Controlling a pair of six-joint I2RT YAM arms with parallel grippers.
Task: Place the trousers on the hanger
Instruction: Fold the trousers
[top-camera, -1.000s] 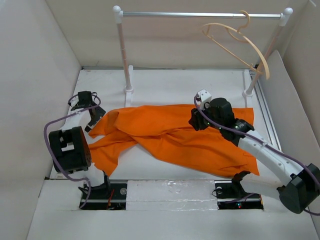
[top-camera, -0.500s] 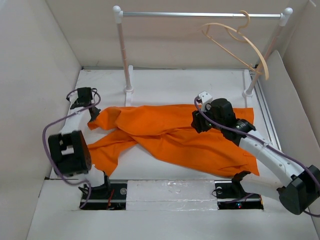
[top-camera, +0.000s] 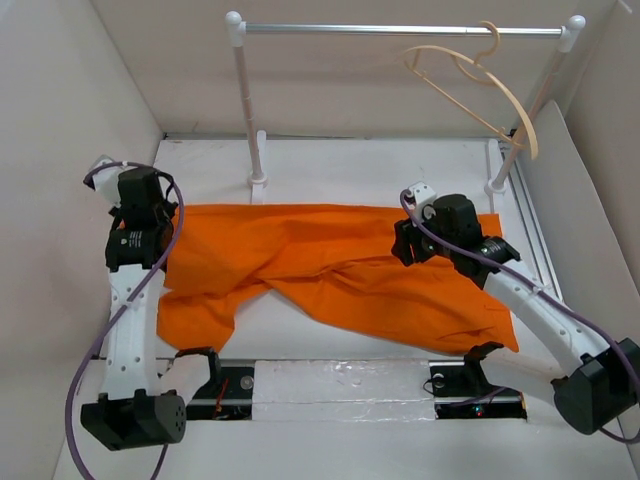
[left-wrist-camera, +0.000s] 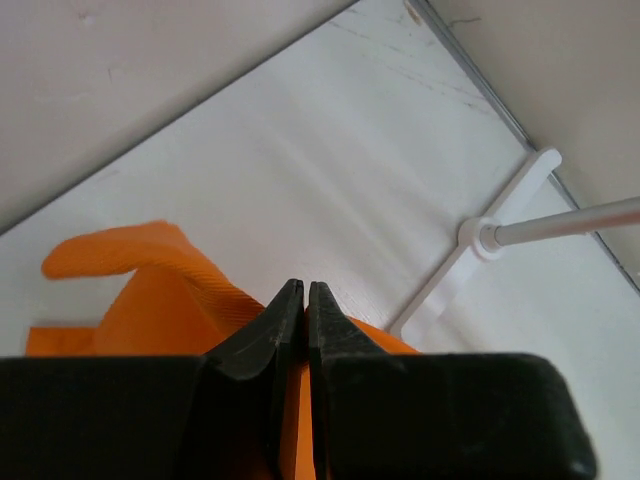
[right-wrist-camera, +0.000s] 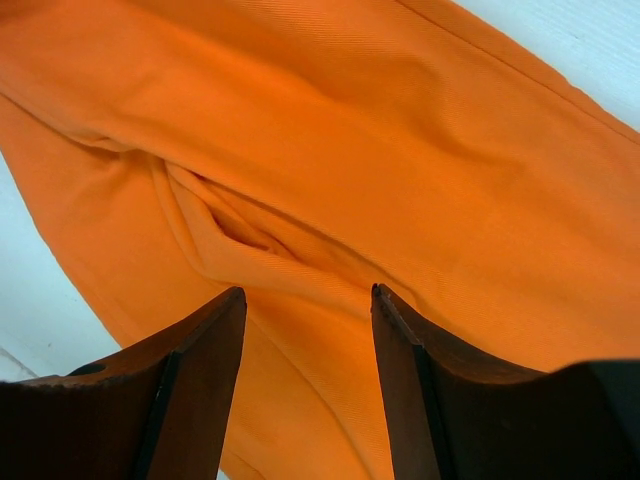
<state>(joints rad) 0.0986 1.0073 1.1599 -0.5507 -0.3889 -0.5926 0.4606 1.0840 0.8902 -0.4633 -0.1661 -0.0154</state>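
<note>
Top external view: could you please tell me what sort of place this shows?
Probably a robot test cell: white panels box in the table, two arms are bolted at its near edge, a small rail carries one hanger.

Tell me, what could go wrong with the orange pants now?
1. The left gripper pinches only a thin edge of the trousers, so the cloth might slip out when it pulls.
2. The right gripper hangs open over a wrinkle. Closing there may catch just one fold, and the rest could sag.
3. The hanger hangs tilted on the rail, so a bump could knock it off.
</note>
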